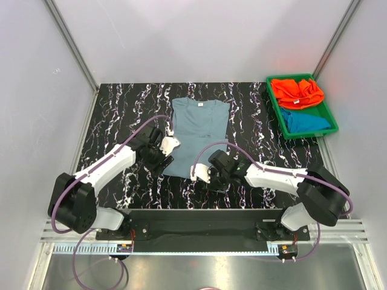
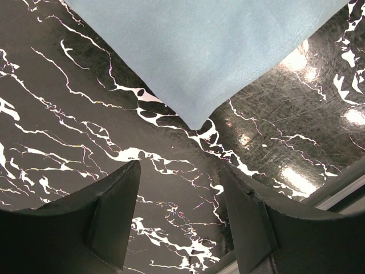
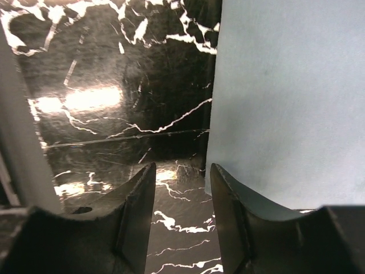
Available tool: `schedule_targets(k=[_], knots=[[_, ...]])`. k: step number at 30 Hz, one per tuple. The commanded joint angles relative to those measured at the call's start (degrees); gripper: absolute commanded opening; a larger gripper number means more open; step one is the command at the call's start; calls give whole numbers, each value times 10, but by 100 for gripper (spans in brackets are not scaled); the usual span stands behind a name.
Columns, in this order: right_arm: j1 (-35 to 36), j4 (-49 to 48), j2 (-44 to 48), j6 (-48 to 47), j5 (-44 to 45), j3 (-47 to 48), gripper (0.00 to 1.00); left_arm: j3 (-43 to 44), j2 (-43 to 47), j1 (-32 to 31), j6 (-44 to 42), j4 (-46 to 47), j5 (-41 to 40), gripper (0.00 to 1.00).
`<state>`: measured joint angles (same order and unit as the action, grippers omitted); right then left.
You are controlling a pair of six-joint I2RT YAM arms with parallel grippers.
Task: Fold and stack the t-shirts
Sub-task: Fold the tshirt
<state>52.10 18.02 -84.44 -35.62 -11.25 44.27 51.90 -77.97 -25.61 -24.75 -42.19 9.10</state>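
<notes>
A dusty grey-blue t-shirt (image 1: 199, 130) lies flat on the black marbled table (image 1: 121, 115), collar away from the arms. My left gripper (image 1: 164, 150) hovers at its lower left edge. In the left wrist view that gripper (image 2: 181, 166) is open with only tabletop between its fingers, and a corner of the shirt (image 2: 199, 63) lies just ahead. My right gripper (image 1: 198, 174) sits at the shirt's bottom hem. It is open too (image 3: 182, 166), just beside the cloth's edge (image 3: 285, 103). An orange t-shirt (image 1: 296, 92) and a teal-blue t-shirt (image 1: 305, 121) lie crumpled in the tray.
The green plastic tray (image 1: 276, 109) stands at the back right corner of the table. White walls and metal frame posts close in the sides and back. The arms' base rail runs along the near edge.
</notes>
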Motion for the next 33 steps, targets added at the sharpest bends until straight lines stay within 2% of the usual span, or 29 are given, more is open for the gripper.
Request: schedule_targets(k=[1, 9, 12, 13, 14, 15, 22, 25, 28, 33], knots=[[5, -54, -3, -17, 39, -20, 49, 26, 2, 6, 6, 9, 21, 64], [5, -77, -34, -33, 75, -38, 39, 20, -3, 6, 9, 4, 24, 64], [6, -81, -43, -30, 86, -31, 24, 19, -4, 6, -3, -1, 13, 64], [5, -78, -42, -30, 89, -29, 9, 18, -4, 6, -16, -3, 9, 65], [5, -78, -37, -30, 92, -24, 2, 17, -2, 6, -25, -3, 1, 64], [5, -78, -34, -26, 98, -23, 0, 15, 5, 7, -37, -2, -12, 64], [5, -58, -13, -4, 109, 4, 0, -26, 37, 12, -177, 43, -44, 63], [5, -43, 2, 13, 109, 26, 0, -41, 34, 11, -207, 57, -45, 62], [5, -28, 12, 23, 105, 48, 0, -39, 27, 10, -208, 62, -33, 61], [5, -24, 12, 27, 105, 53, 0, -40, 12, -29, -192, 71, -23, 61]])
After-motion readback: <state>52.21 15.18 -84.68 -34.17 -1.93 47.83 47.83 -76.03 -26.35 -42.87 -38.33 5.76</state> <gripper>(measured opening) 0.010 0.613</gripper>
